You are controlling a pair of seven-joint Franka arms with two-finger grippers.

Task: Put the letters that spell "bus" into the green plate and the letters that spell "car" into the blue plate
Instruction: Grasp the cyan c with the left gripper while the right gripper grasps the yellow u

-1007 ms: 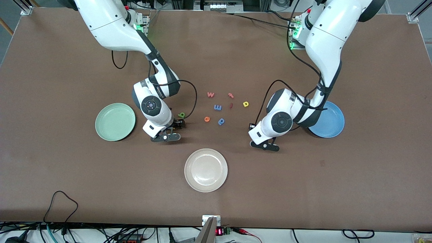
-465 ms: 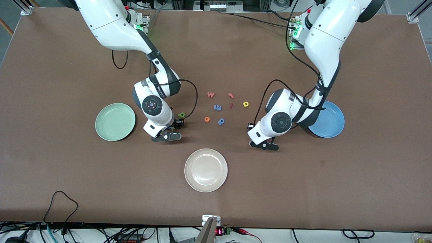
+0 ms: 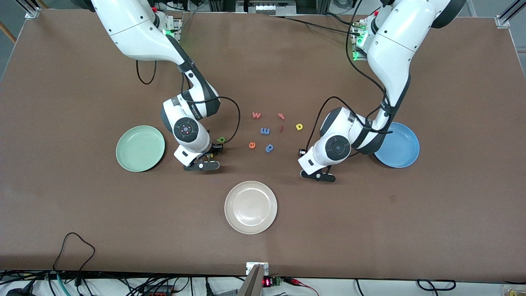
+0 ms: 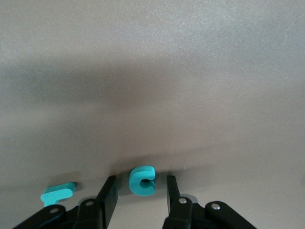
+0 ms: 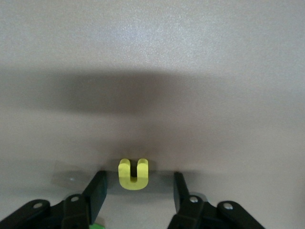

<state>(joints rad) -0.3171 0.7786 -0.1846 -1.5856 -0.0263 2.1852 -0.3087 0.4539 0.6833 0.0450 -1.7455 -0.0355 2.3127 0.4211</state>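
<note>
In the left wrist view a teal "c" (image 4: 142, 180) lies on the table between the fingers of my left gripper (image 4: 140, 184), which is open with a gap on each side. A teal "r" (image 4: 57, 193) lies just beside it. In the right wrist view my right gripper (image 5: 138, 180) is open astride a yellow "u" (image 5: 133, 173), not touching it. From the front, the right gripper (image 3: 201, 165) is down at the table beside the dark green "b" (image 3: 221, 140) and the green plate (image 3: 140, 148). The left gripper (image 3: 318, 176) is down beside the blue plate (image 3: 402, 148). The yellow "a" (image 3: 299, 127) lies between the arms.
A cream-white plate (image 3: 250, 207) sits nearer the front camera, midway between the arms. Loose letters lie in the middle: pink "w" (image 3: 256, 115), blue "m" (image 3: 265, 131), orange "e" (image 3: 252, 145), blue "p" (image 3: 269, 147), a pink hooked letter (image 3: 281, 116).
The left arm's hand has shifted a little toward the middle of the table. The right hand has barely moved. No letter has been lifted.
</note>
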